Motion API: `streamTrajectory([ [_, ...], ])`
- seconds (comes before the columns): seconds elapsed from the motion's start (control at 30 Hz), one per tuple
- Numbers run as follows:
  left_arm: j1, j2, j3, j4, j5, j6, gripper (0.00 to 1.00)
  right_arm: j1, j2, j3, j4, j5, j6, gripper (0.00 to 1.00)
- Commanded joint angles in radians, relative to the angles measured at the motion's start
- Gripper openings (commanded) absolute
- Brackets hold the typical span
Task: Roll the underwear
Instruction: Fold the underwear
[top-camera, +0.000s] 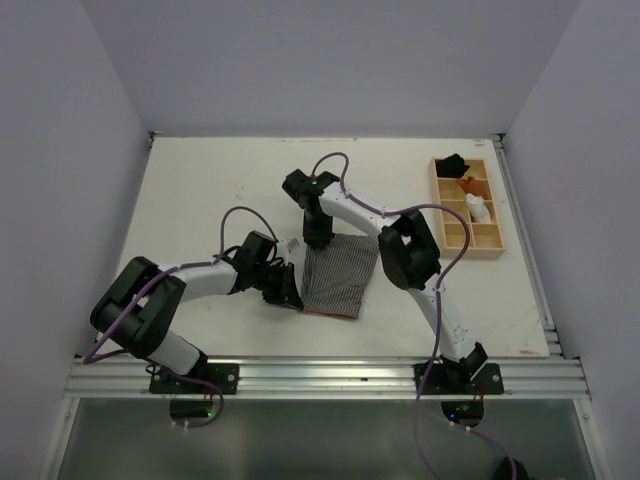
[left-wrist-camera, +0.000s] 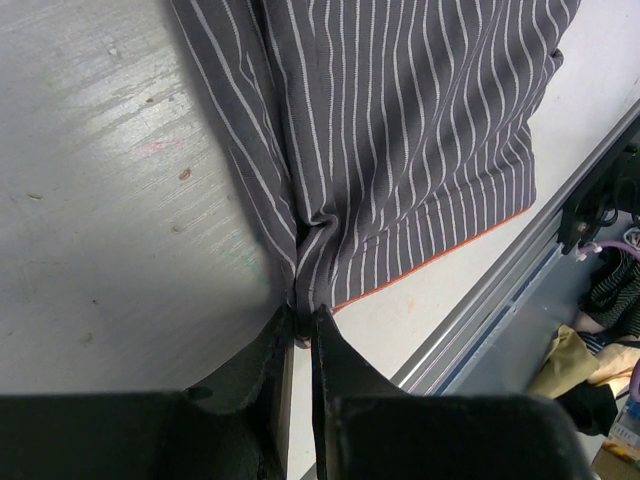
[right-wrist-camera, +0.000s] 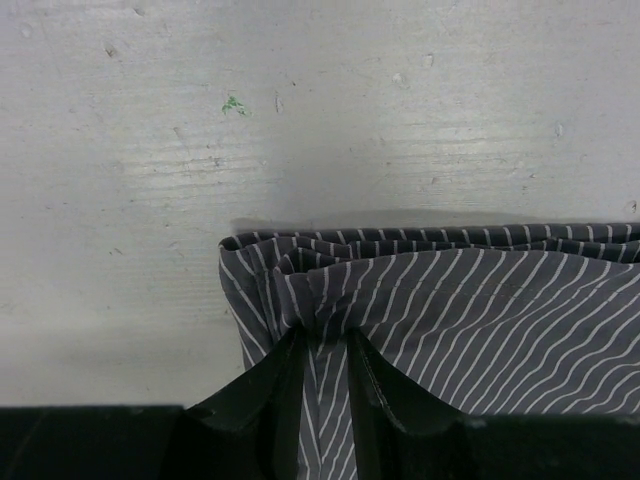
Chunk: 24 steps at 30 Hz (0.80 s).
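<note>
Striped underwear (top-camera: 342, 275) lying flat, long axis far-to-near, orange-trimmed end nearest

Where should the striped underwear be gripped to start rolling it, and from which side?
Probably at the two corners of the edge facing the left arm, coming in low from that side and from the far side. The underwear lies flat, so only its thin edge can be pinched. The left tool pinches the near corner, the right tool the far one.
</note>
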Motion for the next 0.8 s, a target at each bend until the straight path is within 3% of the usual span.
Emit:
streamTrajectory([
  [0.0, -0.003, 0.024, -0.029, 0.017, -0.035, 0.02, 0.12, 0.001, -0.02, 0.034, 0.024, 0.005, -0.016, 0.28],
  [0.77, -0.002, 0.045, -0.012, 0.007, -0.035, 0.034, 0.1, 0.001, -0.001, 0.041, 0.064, 0.001, 0.004, 0.28],
])
